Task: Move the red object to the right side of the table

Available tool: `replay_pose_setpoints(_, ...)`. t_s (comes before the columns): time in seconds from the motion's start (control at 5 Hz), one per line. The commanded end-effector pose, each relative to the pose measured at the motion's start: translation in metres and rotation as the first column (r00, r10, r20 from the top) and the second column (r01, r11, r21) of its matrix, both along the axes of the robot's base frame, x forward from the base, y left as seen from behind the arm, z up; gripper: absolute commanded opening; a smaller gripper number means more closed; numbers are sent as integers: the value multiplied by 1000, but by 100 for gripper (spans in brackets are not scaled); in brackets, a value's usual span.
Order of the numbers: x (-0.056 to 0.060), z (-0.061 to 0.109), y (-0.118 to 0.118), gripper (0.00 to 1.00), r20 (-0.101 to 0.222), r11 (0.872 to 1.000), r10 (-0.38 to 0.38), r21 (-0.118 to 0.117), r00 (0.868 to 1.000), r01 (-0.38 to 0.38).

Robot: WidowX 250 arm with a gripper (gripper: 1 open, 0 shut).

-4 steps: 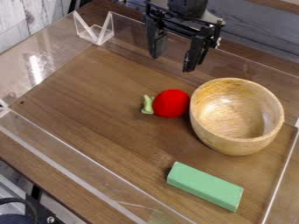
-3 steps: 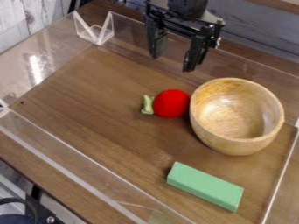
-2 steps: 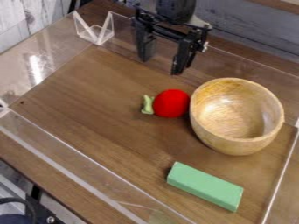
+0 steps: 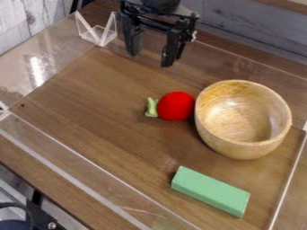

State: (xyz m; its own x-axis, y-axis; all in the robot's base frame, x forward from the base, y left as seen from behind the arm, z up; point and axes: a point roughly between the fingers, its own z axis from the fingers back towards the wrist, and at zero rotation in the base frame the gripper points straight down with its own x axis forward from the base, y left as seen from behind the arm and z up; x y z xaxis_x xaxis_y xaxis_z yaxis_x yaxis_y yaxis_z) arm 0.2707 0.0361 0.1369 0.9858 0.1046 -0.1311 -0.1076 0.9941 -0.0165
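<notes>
The red object [image 4: 178, 105], a small ball with a green stem piece on its left, lies near the middle of the dark wood-grain table [image 4: 96, 135]. It rests just left of a wooden bowl. My black gripper [image 4: 147, 52] hangs above the table's far side, up and to the left of the ball, well apart from it. Its two fingers point down and stand open with nothing between them.
A round wooden bowl [image 4: 243, 118] sits right of the ball. A flat green rectangular block [image 4: 210, 190] lies near the front right. Low clear acrylic walls [image 4: 72, 175] edge the table, and a clear stand [image 4: 96, 29] is at the back left.
The gripper has shifted left along the table's far side, still open. The ball, bowl and block have not moved.
</notes>
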Motion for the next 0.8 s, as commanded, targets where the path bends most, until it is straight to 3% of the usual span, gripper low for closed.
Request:
replay_pose_setpoints(0.0,5,25,9,100,99,1000,25,12,995,-26)
replay_pose_setpoints(0.6,9,19,21,100,115,998,50,22,992,-53)
